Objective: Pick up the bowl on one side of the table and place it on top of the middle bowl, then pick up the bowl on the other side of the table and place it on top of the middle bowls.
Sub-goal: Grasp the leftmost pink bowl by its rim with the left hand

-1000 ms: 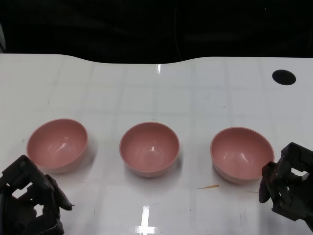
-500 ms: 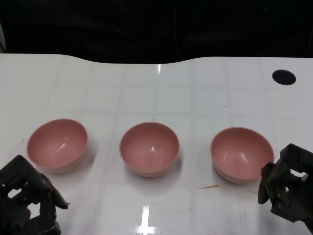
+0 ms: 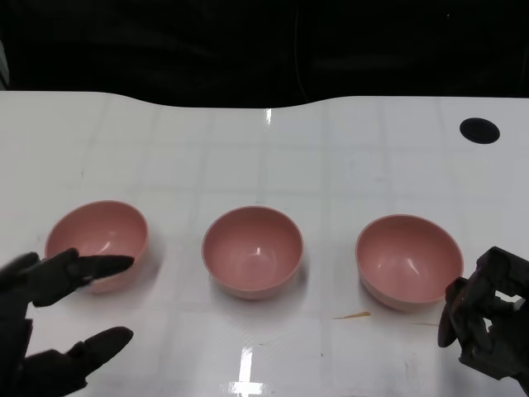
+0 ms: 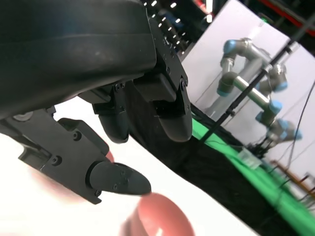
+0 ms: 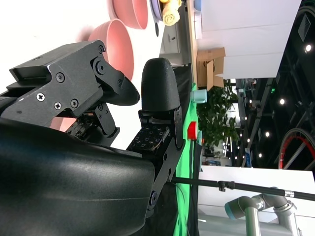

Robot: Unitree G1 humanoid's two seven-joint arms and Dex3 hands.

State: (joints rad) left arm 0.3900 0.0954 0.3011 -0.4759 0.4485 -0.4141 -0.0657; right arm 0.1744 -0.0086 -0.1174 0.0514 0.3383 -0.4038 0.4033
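Note:
Three pink bowls stand in a row on the white table: the left bowl (image 3: 97, 241), the middle bowl (image 3: 252, 251) and the right bowl (image 3: 408, 260). My left hand (image 3: 50, 327) is at the lower left with its fingers spread and nothing in it. Its upper fingertips (image 3: 111, 264) lie over the left bowl's near rim. The left wrist view shows these fingers (image 4: 118, 179) apart, with a blurred pink bowl (image 4: 165, 219) beyond them. My right hand (image 3: 488, 318) sits just right of the right bowl, curled in and empty. In the right wrist view, two bowls (image 5: 118, 46) appear past its fingers (image 5: 158, 86).
A round black hole (image 3: 479, 130) is in the table at the far right. The table's curved far edge (image 3: 231, 106) meets a dark background. A thin brown mark (image 3: 354, 315) lies in front of the right bowl. A robot arm (image 4: 246, 78) stands beyond the table.
My left hand has uncurled: its fingers now spread out and reach toward the left bowl's near rim. My right hand has barely moved. The bowls have not moved.

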